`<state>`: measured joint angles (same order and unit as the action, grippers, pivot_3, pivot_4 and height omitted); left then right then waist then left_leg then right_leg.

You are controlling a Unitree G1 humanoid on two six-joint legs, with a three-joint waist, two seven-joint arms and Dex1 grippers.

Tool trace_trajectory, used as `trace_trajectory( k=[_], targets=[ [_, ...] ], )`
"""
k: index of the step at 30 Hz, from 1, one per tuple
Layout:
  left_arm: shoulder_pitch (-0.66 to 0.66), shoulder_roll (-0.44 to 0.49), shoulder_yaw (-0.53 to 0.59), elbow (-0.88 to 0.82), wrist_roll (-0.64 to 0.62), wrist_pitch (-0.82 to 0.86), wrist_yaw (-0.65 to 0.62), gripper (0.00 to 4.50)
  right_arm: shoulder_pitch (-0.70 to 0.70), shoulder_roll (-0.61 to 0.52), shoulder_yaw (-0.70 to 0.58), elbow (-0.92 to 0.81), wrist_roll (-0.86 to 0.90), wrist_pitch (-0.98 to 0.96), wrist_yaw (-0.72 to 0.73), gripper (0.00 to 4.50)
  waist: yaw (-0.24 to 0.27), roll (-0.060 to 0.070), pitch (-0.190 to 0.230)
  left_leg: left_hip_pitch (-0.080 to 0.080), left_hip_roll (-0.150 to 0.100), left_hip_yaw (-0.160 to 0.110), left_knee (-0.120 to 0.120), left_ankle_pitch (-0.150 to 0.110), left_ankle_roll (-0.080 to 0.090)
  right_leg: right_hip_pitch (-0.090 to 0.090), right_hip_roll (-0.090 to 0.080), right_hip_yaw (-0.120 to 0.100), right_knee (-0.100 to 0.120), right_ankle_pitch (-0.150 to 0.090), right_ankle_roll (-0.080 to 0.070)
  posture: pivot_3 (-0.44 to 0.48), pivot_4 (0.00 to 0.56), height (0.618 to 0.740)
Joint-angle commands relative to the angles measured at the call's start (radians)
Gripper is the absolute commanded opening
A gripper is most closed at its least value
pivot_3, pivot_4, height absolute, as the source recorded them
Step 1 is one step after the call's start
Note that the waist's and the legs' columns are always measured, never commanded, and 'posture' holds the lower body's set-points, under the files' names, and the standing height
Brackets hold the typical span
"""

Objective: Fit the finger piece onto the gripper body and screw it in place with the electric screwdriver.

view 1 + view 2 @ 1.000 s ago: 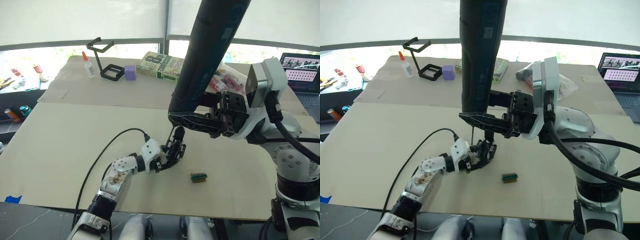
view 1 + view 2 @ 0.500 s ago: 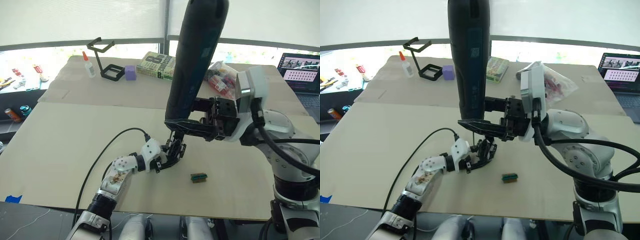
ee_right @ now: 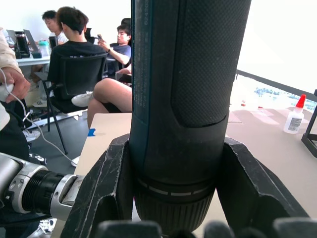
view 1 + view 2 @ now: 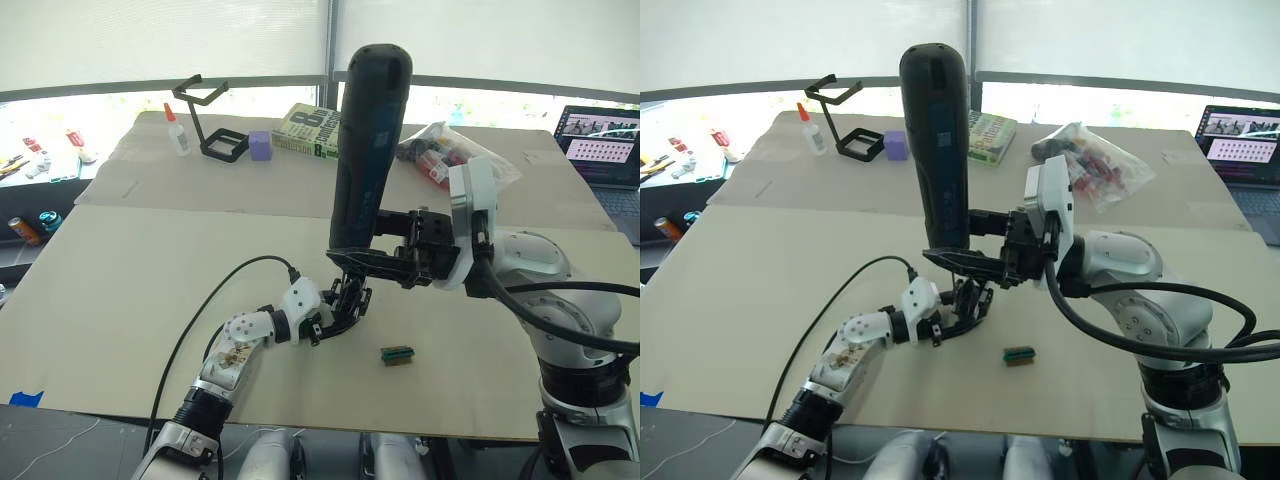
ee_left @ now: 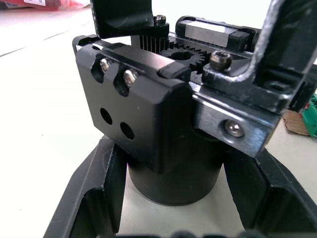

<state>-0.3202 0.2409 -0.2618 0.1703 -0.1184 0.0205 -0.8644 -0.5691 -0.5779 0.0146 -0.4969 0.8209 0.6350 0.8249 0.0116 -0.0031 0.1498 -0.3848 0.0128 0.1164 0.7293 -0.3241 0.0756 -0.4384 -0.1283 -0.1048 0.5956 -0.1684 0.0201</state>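
Observation:
My left gripper (image 4: 336, 312) is low over the table, shut on the gripper body (image 4: 345, 300), a chunky black mechanism with screws and a toothed gear (image 5: 148, 114). A flat black finger piece (image 5: 124, 17) stands up from the body's top, its tip out of view. My right gripper (image 4: 372, 264) is shut on the lower end of the electric screwdriver (image 4: 370, 150). The long black tool stands nearly upright directly above the gripper body. Its fingers (image 3: 101, 188) clamp the grip (image 3: 188, 74). The bit is hidden behind the right gripper.
A small green-and-brown block (image 4: 397, 354) lies right of the left gripper. A black cable (image 4: 215, 295) runs along my left arm. At the back stand a wire-frame stand (image 4: 205, 120), glue bottle (image 4: 177, 130), purple block (image 4: 260, 146), book (image 4: 315, 130), bag (image 4: 450, 155) and laptop (image 4: 600, 135). People (image 3: 74, 49) sit nearby.
My right arm has drawn in to the left and brought the screwdriver more upright, so its rounded top now shows. The left gripper and the gripper body have stayed put.

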Motion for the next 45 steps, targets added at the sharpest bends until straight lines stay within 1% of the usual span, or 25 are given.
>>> trace_trajectory(
  k=[1,17,45],
  targets=[
    [0.016,0.003,-0.021,-0.009,0.004,0.007,-0.008,2.30,-0.009,0.011,-0.020,-0.012,-0.006,-0.035,0.004,1.93,0.000,0.000,0.000,0.000,0.000,0.000,0.000,0.000,0.000,0.000,0.000,0.000,0.000,0.000,0.000,0.000,0.150,0.740],
    [0.034,0.005,-0.026,-0.028,0.002,0.013,-0.003,2.30,0.002,0.030,0.003,-0.005,-0.057,-0.035,0.008,1.93,-0.001,0.000,0.000,0.000,0.000,0.000,0.000,0.000,0.000,0.000,0.000,0.000,0.000,0.000,0.000,0.000,0.150,0.740],
    [0.033,0.010,-0.028,-0.025,0.000,0.015,-0.003,2.30,0.028,0.046,0.014,-0.022,-0.065,-0.026,0.004,1.93,-0.003,0.000,0.000,0.000,0.000,0.000,0.000,0.000,0.000,0.000,0.001,0.000,0.000,0.000,0.000,0.000,0.150,0.740]
  ],
)
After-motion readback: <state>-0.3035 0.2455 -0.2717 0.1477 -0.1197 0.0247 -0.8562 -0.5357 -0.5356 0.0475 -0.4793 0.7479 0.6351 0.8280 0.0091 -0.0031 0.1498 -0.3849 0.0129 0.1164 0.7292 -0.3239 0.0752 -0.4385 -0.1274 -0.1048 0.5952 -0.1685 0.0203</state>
